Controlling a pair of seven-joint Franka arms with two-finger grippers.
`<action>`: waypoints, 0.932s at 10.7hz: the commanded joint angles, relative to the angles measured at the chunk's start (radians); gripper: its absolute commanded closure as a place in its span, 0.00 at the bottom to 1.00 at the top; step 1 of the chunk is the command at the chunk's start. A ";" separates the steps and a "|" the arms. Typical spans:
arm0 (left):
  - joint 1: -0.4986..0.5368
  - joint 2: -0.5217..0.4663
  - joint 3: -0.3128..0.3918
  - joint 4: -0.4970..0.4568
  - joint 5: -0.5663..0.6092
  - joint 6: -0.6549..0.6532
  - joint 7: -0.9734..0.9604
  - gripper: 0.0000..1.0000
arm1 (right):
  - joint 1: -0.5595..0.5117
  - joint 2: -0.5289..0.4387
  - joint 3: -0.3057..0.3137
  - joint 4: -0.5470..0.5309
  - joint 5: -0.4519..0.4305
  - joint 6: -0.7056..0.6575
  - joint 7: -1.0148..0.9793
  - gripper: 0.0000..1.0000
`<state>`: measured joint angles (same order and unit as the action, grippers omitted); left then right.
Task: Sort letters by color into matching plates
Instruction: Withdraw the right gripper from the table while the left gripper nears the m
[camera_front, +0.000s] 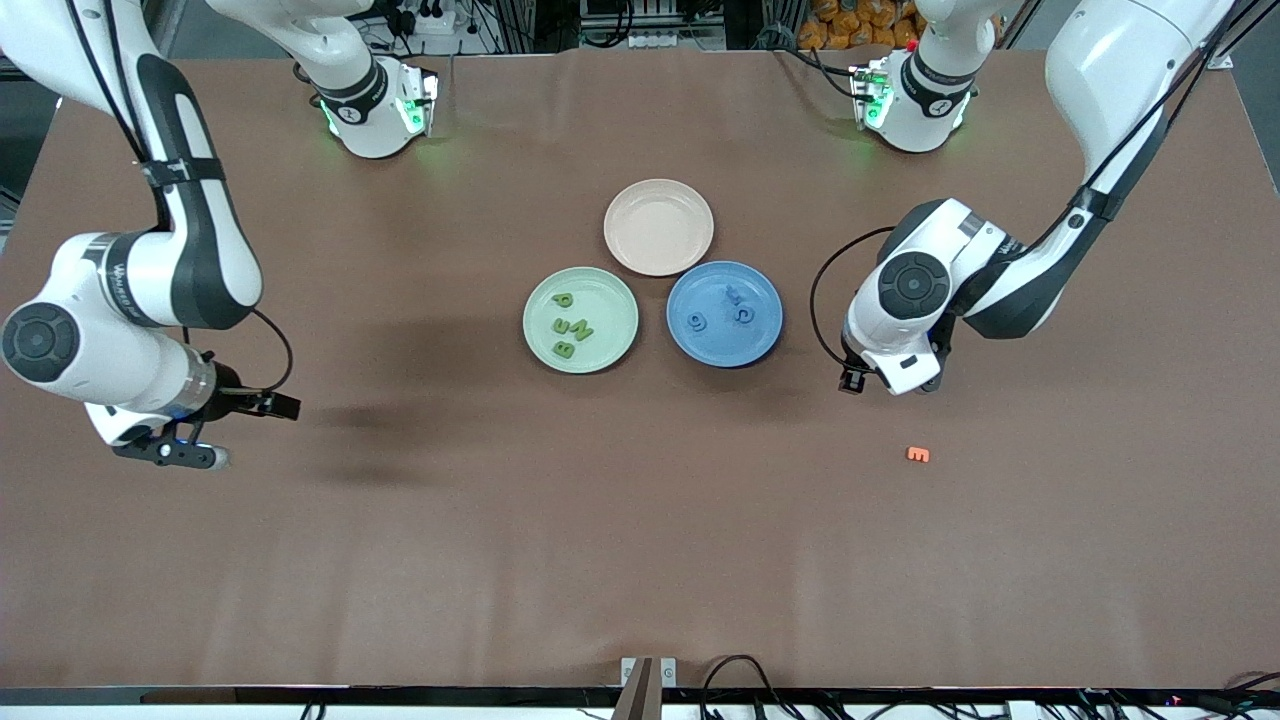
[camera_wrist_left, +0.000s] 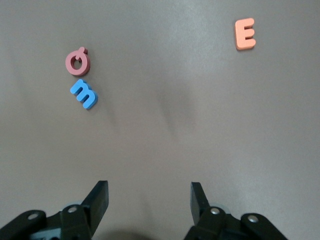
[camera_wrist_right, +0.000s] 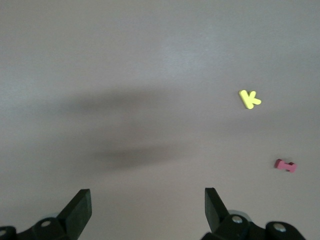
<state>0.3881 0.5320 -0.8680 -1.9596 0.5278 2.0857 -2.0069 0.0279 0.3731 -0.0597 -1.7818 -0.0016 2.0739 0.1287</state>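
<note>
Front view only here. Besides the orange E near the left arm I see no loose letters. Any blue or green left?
Observer: Yes, the left wrist view shows a blue m on the table near the open left gripper.
Operator: Anything crowding it?
Observer: A dull red Q lies right beside it, nearly touching.
Operator: And by the right arm?
Observer: The open right gripper hangs over the table; a yellow K and a pink piece lie nearby, nothing green.
</note>
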 joint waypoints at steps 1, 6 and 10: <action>0.017 -0.018 -0.006 -0.007 -0.006 -0.015 -0.009 0.26 | -0.022 -0.038 -0.014 -0.001 -0.001 -0.014 -0.026 0.00; 0.040 -0.021 -0.006 -0.037 -0.005 -0.015 0.002 0.26 | -0.023 -0.163 -0.034 0.002 -0.001 -0.098 -0.060 0.00; 0.046 -0.026 -0.006 -0.053 -0.003 -0.015 0.002 0.26 | -0.022 -0.207 -0.048 0.079 -0.001 -0.234 -0.057 0.00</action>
<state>0.4244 0.5316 -0.8676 -1.9932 0.5278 2.0772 -2.0061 0.0141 0.1873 -0.1094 -1.7551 -0.0017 1.9256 0.0857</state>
